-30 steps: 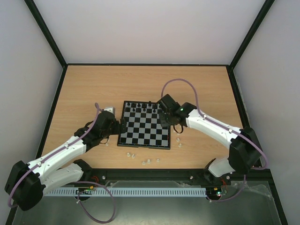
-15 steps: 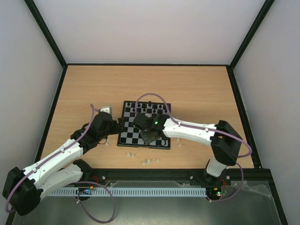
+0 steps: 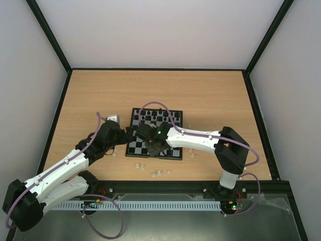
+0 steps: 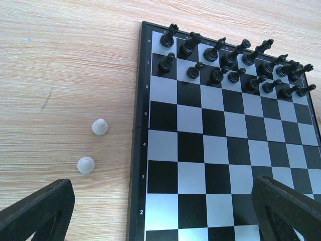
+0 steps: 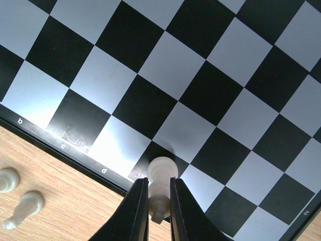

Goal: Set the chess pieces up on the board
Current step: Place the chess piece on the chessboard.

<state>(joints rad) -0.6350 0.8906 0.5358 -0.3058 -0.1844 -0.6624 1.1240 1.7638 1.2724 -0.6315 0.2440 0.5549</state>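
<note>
Between the fingers of the right pincer (image 5: 158,183) sits a whitish chessman (image 5: 161,173), clamped at its middle, its round base poking out past the fingertips. Under that base lies a dark square in the outermost row of the board (image 5: 165,65), beside the frame's letter d. Whether the chessman touches the square cannot be told. Off to this pincer's left, past the frame, two more pale chessmen (image 5: 7,179) are on the wooden bench (image 5: 75,211), both upright.

Ahead of the left pincer (image 4: 160,211), whose fingers stand wide apart with nothing between them, the board's left frame runs away from the wrist camera. At the far end from this pincer the black chessmen (image 4: 230,63) fill two rows. Just left of the frame and forward of the left finger, two pale pawns (image 4: 100,127) stand on the bench, near each other but apart.

In the top view, a few other pale pieces (image 3: 159,173) lie scattered on the bench, on the base side of the right pincer.
</note>
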